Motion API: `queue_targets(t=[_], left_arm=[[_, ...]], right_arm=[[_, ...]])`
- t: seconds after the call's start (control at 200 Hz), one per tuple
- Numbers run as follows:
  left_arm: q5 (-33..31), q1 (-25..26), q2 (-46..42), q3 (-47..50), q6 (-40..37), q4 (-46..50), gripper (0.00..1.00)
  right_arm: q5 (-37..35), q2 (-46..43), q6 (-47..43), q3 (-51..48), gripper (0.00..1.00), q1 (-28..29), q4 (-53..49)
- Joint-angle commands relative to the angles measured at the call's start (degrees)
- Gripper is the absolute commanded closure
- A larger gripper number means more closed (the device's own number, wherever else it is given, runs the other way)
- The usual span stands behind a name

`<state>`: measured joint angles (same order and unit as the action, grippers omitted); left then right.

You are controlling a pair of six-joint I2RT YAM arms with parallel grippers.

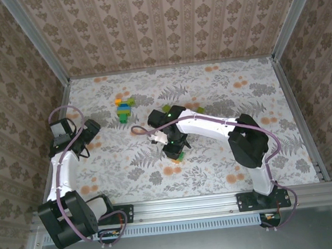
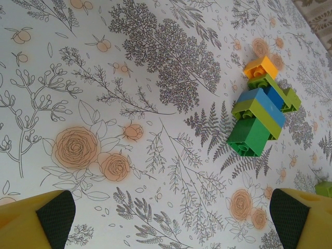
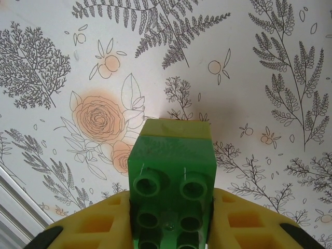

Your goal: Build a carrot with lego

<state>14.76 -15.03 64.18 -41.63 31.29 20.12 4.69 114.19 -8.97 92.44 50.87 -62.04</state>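
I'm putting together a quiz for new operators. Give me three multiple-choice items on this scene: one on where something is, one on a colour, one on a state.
1. Where is the stack of bricks?
A. held in the air
B. loose on the table
C. on an arm's base

2. What colour is the brick in the right gripper?
A. orange
B. black
C. green

3. How is the left gripper?
A. open and empty
B. shut on a brick
C. shut on nothing

Answers:
1 B: the stack lies on the flowered cloth with nothing holding it.
2 C: the piece clamped there is dark green.
3 A: its jaws stand wide apart with nothing between them.
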Motion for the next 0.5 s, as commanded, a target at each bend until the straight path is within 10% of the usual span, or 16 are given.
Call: queue_targets(t=[0.0,0.495], left_arm=[[-0.2,0.3,0.5,-1.7,-1.1,0.1,0.00],[-0.5,0.3,0.7,-1.8,-1.2,0.3,0.00]], right_arm=[[-0.7,6.4,2.2,-7.1,0.74,0.8,-1.5],[-0.2,5.6,4.8,-10.2,0.78,0.8,2.2]])
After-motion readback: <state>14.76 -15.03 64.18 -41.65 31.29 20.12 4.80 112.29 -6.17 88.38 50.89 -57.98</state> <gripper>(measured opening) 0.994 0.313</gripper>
